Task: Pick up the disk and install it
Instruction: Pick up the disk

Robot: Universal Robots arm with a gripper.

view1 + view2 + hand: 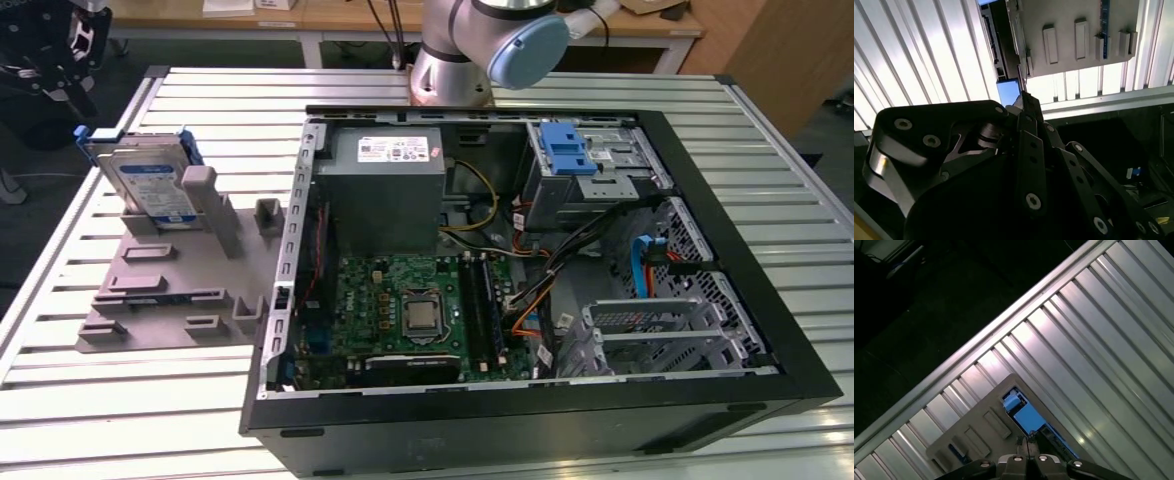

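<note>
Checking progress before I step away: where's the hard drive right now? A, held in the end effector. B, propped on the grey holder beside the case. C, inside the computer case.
B: the hard drive stands propped on the grey holder, outside the computer case, to the exterior view's left of it.

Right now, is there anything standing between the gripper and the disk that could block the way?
Nothing visible does. In the exterior view the disk leans on the grey holder, with its top edge free. In the first wrist view the gripper hangs above it with only open air between.
</note>
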